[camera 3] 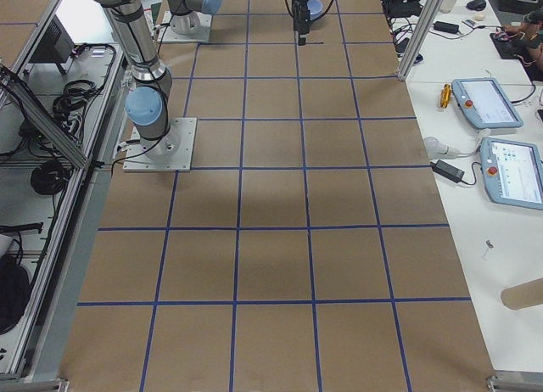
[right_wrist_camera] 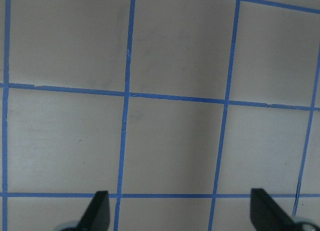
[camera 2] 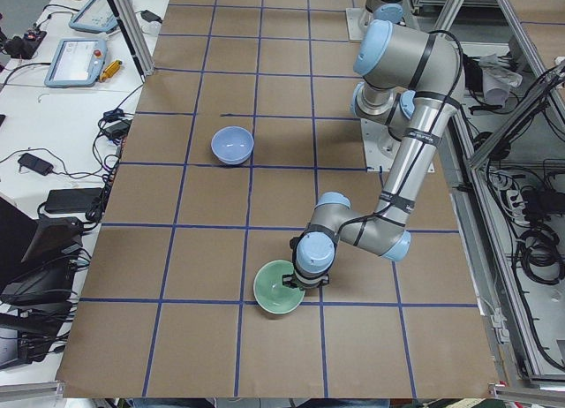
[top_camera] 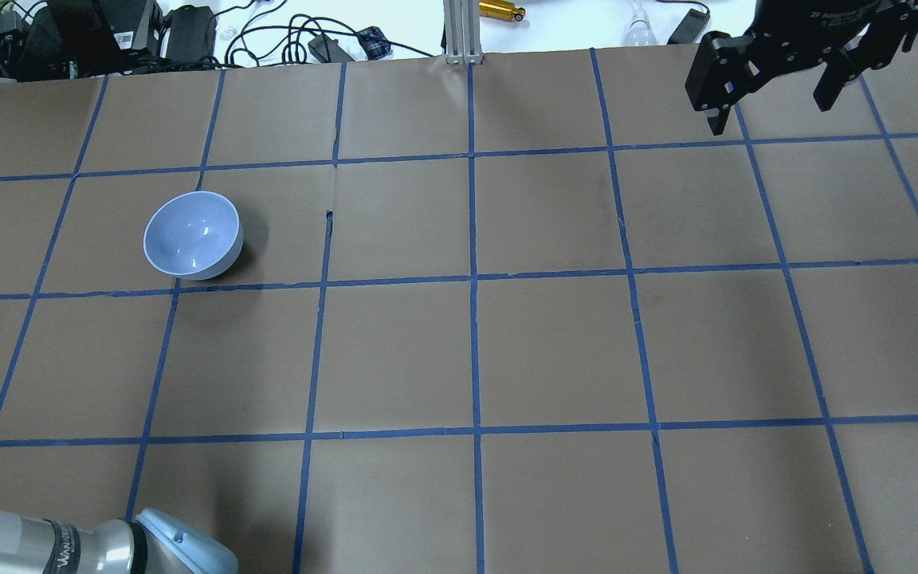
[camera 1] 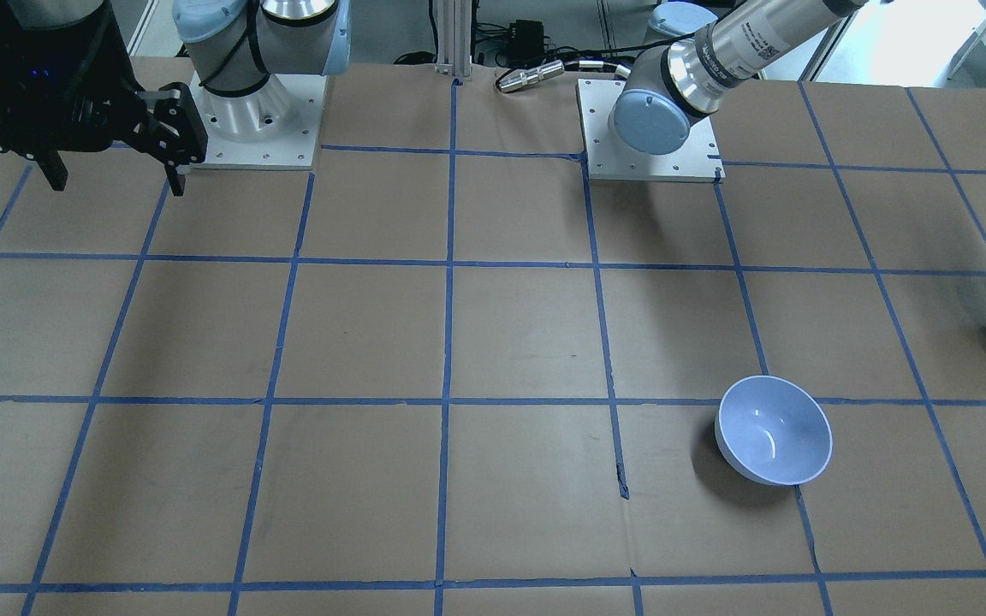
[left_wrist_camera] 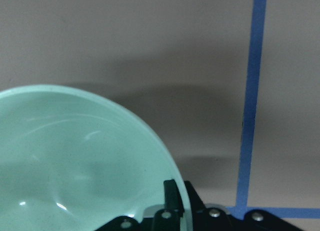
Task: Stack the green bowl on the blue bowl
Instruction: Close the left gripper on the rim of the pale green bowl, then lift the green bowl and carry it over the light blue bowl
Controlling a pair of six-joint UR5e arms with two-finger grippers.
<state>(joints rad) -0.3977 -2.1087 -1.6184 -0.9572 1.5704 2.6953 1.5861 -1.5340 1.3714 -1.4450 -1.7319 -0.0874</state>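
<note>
Your left gripper (left_wrist_camera: 179, 201) clamps just one edge of the green bowl (left_wrist_camera: 75, 161), so it could tilt or slip free on the carry to the blue bowl (camera 1: 774, 429), well apart from that hand.

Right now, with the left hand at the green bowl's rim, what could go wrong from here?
1. The left hand meets the green bowl at only one spot on its thin, glossy rim, so the bowl may tilt or slip when lifted.
2. The blue bowl stands well apart across the table; a tilted green bowl may catch its rim and push it rather than nest.
</note>
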